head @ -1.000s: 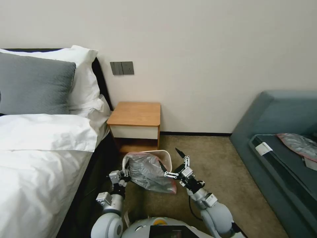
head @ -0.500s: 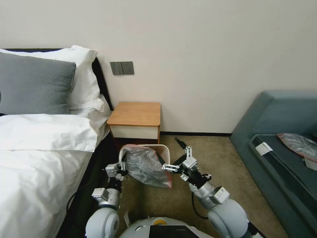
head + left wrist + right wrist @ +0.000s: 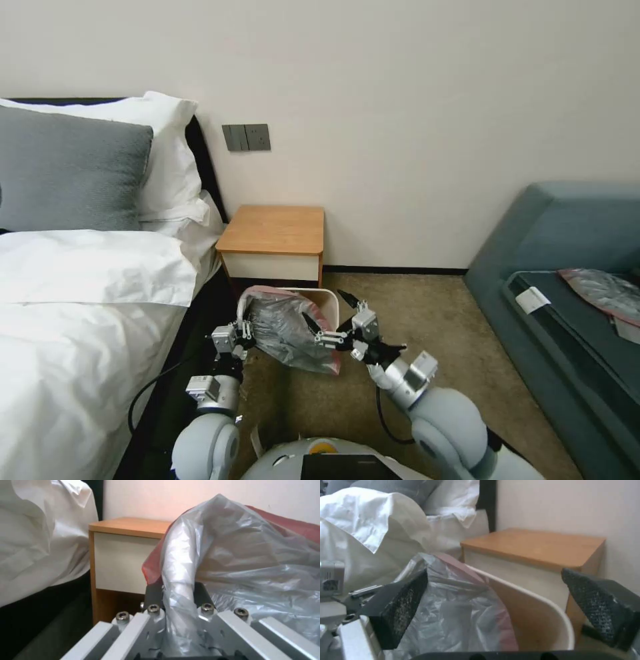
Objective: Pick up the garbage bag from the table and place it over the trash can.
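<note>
Two grippers work at the trash can [image 3: 331, 303]: the left gripper [image 3: 243, 331] pinches the garbage bag [image 3: 287, 330] at the can's bed-side edge, the right gripper [image 3: 327, 319] spread wide over its rim, one finger in front of the bag. Behind the can stands the table [image 3: 275, 230].

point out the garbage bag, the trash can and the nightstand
garbage bag [image 3: 287, 333], head view, crinkled grey middle
trash can [image 3: 328, 303], head view, cream inner wall at the far right corner
nightstand [image 3: 275, 229], head view, wooden top
</note>
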### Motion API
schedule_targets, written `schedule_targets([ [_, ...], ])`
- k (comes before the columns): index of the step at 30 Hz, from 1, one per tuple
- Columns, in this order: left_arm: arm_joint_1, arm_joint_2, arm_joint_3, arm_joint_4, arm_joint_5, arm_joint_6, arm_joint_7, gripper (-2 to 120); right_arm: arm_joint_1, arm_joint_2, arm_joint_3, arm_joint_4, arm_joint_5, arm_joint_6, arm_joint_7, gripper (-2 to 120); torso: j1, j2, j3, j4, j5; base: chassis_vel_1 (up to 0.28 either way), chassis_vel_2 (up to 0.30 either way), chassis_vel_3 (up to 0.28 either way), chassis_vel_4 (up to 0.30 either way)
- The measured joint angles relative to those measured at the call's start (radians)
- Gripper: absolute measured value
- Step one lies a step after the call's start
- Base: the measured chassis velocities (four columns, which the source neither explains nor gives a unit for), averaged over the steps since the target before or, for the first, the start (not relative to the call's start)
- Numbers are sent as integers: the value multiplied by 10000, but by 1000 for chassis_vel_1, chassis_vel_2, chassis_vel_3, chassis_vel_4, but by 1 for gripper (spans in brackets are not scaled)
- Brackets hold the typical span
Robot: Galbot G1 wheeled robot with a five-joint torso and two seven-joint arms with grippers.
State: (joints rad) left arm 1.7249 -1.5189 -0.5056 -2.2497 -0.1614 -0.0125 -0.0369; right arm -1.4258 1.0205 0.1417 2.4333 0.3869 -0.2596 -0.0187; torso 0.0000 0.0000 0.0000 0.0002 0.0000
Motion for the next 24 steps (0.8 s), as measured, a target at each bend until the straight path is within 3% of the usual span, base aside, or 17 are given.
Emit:
schedule_targets([
  [6, -9, -28, -11, 41, 179, -187, 95, 4, 1112, -1074, -256, 61, 3092, -1614, 1082, 100, 0, 0, 0, -2, 0, 0, 0, 0, 0],
  [10, -3, -41, 32, 47, 185, -244, 142, 4, 1492, -1438, -275, -85, 4118, -2055, 1604, 100, 0, 0, 0, -2, 0, 0, 0, 0, 0],
  [24, 61, -15, 142, -26, 215, -361, 308, 4, 2817, -1608, -804, -937, 5197, -2272, 1646, 100, 0, 0, 0, -2, 0, 0, 0, 0, 0],
])
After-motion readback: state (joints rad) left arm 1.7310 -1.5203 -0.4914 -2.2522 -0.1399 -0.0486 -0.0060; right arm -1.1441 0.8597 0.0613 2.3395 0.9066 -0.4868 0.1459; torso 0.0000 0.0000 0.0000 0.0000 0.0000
